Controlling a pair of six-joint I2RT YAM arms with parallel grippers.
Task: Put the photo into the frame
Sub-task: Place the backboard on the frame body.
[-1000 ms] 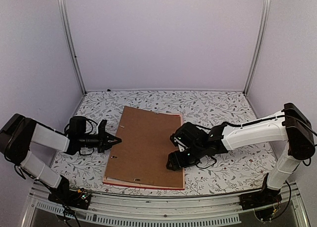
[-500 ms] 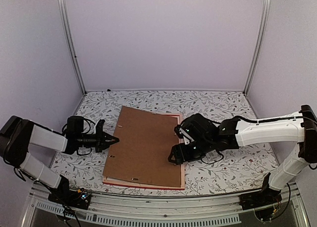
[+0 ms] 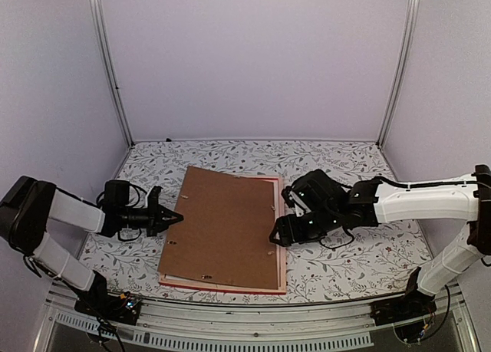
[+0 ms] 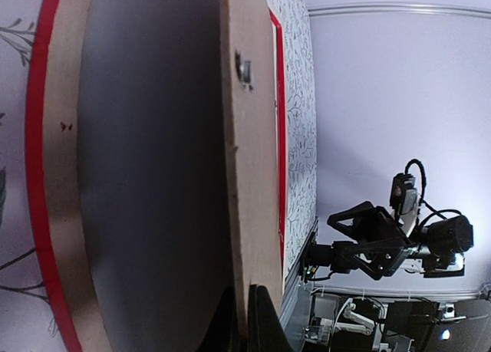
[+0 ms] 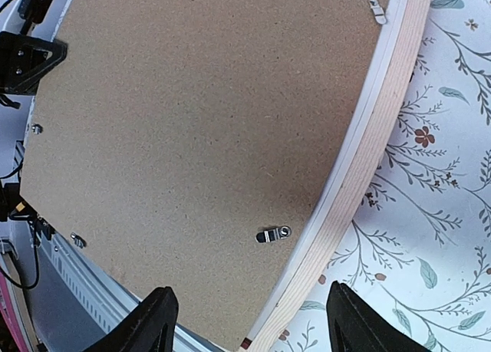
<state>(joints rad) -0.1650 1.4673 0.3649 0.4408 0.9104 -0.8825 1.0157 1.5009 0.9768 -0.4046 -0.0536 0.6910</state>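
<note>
The frame [image 5: 374, 149] lies face down in the middle of the table [image 3: 345, 168], pale wood back uppermost, with its red edge showing along the near side. The photo cannot be picked out in any view. The right wrist view shows a thin white layer [image 5: 355, 129] between the frame's rail and the backing board [image 3: 226, 225], but whether that is the print's back or a mat cannot be told.

The backing board covers the frame's opening. Its right edge rests on the rail and its left edge is raised, leaving a shadowed gap beneath it in the left wrist view. A turn clip [image 5: 273, 234] sits on the board near the right rail.

The left gripper [image 3: 176, 216] is closed on the board's raised left edge, one finger on either side of it. The right gripper [image 5: 257, 333] hangs above the frame's right rail with its jaws spread wide, holding nothing.

Handling, as judged:
- **The frame:** it looks stiff and light, with thin rails, so it is likely to slide on the patterned cloth if pushed sideways. It is best steadied by pressing on a rail or pinching its outer edge.
- **The photo:** a print of this kind would be thin, flexible and easily creased. It should be taken by an edge or a corner, not pressed on its face.
- **The backing board:** it appears rigid enough to be held by one edge.
</note>
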